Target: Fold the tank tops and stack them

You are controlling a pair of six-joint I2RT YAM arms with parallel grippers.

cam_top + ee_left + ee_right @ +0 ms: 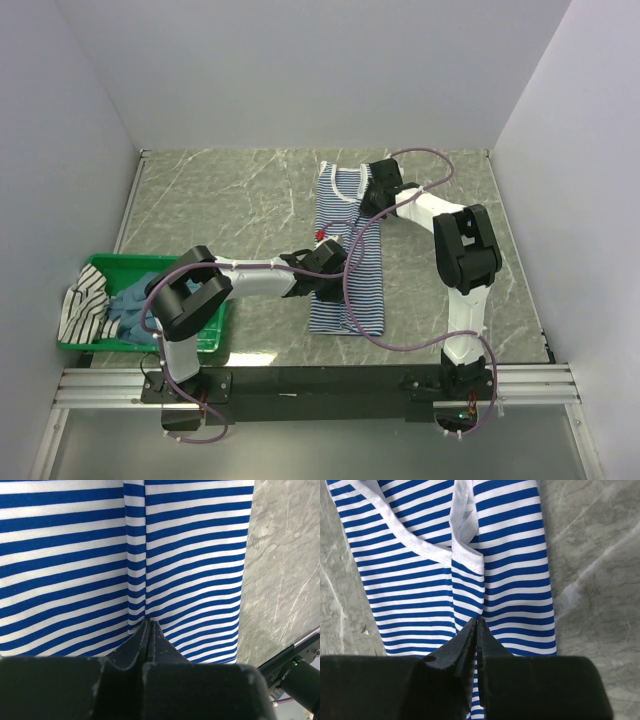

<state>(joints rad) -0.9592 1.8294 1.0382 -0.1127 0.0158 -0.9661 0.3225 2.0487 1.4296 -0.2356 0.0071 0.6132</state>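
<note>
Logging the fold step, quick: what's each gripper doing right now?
Left gripper: closed, fingers pinching the navy-and-white striped cloth tank top.
Right gripper: closed, fingers pinching the same tank top.

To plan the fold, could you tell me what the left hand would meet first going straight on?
The striped tank top; the left hand appears shut on a ridge of it, though depth is unclear.
</note>
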